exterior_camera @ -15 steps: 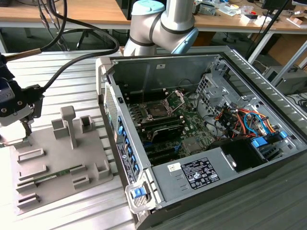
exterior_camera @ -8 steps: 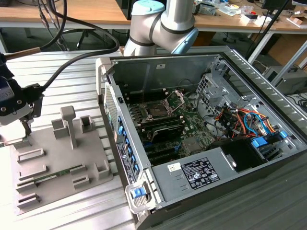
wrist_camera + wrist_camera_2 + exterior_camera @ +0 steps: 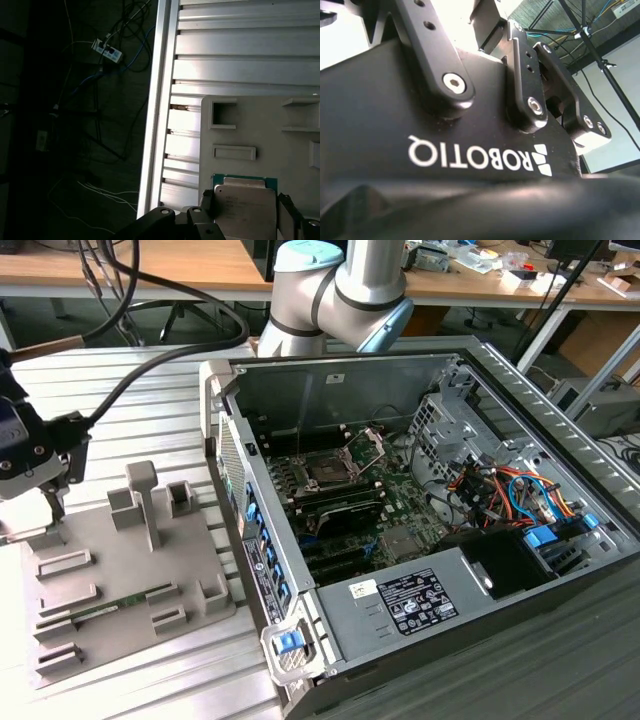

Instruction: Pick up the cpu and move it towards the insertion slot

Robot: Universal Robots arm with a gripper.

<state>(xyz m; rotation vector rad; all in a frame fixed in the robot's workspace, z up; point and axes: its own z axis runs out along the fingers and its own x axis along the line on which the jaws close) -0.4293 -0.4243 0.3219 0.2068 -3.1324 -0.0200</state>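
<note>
**A:** Any writing in the exterior view?

**B:** A white printed label on the grey metal box inside the open case, too small to read. The case also holds the board with the slot, whose bracket is tilted up. The tray lies just beside the case, with bare ribbed table behind it. A green strip lies in one tray groove. The gripper hangs over the tray's end at the exterior view's left, well apart from the slot.

**A:** Second wrist view?

**B:** White lettering, upside down, on the gripper's black body.

**A:** First wrist view?

**B:** The cpu has faint print on its silver top. It shows over the tray, near the edge toward the table's rim. Beyond the rim is dark floor with cables. The gripper straddles the cpu, and it is clamped.
</note>
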